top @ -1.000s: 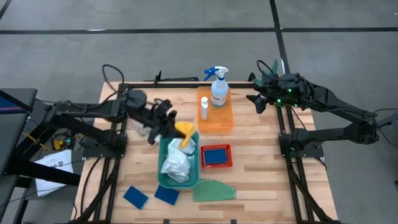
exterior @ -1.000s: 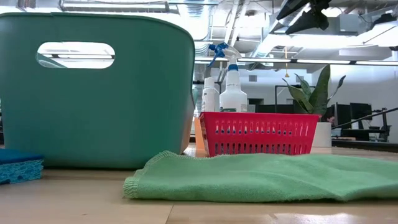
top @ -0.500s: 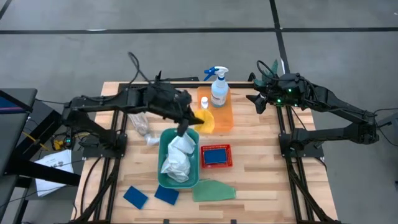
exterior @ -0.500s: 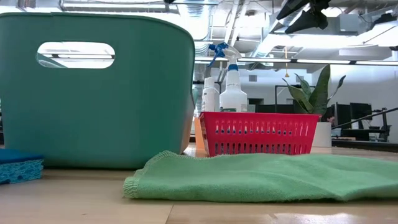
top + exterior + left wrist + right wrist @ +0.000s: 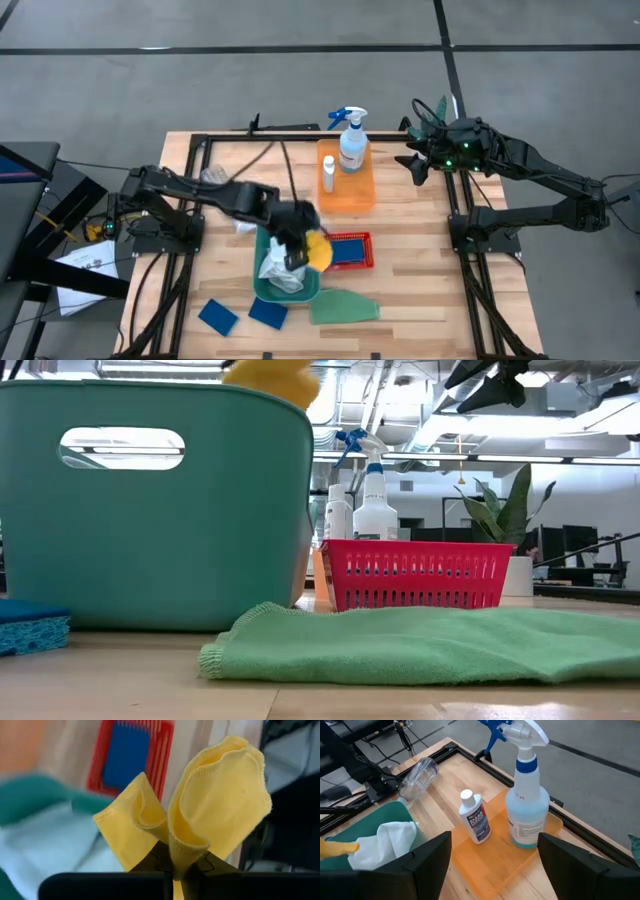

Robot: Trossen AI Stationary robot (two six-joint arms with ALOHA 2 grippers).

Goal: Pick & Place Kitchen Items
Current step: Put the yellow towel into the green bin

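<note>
My left gripper is shut on a yellow cloth above the right rim of the teal bin, beside the red basket. The cloth also pokes above the bin's top in the low view. A white cloth lies crumpled in the bin. My right gripper hovers open at the table's far right, facing the spray bottle and the small white bottle, which stand upright on the orange tray. My left gripper pinches a bunched fold of the yellow cloth between its two fingers. The fingers slant downward, coming from the table's left. The cloth is lifted clear and flares out past the fingertips in two loose lobes.
A blue sponge lies in the red basket. A green cloth and two blue sponges lie on the table near the front edge. A clear container lies on its side at the left. A potted plant stands far right.
My left gripper has swung from the bin's far left corner to the right as far as the orange tray, then toward the near edge, tipping steeply downward. It stays shut on the yellow cloth, which now hangs over the bin's right rim.
</note>
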